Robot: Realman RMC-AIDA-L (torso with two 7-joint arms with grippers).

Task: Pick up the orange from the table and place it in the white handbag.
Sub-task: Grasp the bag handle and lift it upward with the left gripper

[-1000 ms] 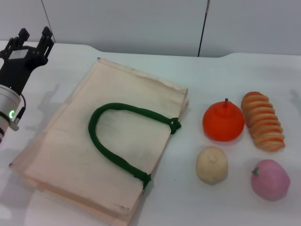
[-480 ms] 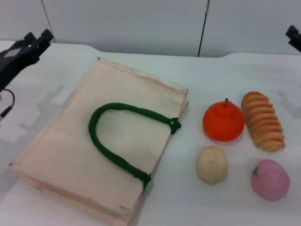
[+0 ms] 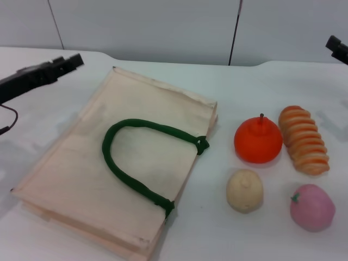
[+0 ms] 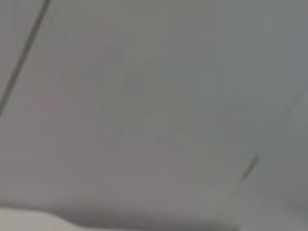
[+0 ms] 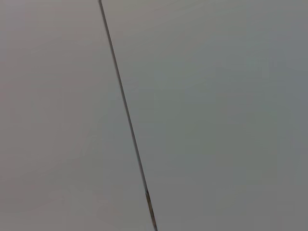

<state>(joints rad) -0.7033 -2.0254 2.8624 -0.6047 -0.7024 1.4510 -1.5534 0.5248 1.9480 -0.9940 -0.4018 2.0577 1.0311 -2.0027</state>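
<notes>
- Lying nearest the camera in the head view are a pale cream, knobbly round fruit (image 3: 244,190) and a pink round fruit with a small green stem (image 3: 312,207), both just in front of the target and apart from it.
- Behind them sits the round bright orange-red orange with a short dark stem (image 3: 258,140), resting on the plain white flat table (image 3: 255,87), close beside a ridged orange-and-cream bread-like loaf (image 3: 304,140) on its right.
- The orange looks firm, smooth and liable to roll; a grasp across its widest part from above, jaws closing front to back, would likely suit it, since the loaf crowds one side.
- Left of the orange there is bare tabletop up to the large flat cream cloth handbag with dark green rope handles (image 3: 81,163), which lies collapsed; its open edge appears to face the orange, and the soft cloth would probably sag and need parting.
- Farthest off, the left gripper (image 3: 69,61) reaches in low over the table's far-left corner, fingers partly open, with nothing between them.
- Only the tip of the right gripper (image 3: 337,48) shows at the far-right edge, its state unreadable; both wrist views show only grey wall.
</notes>
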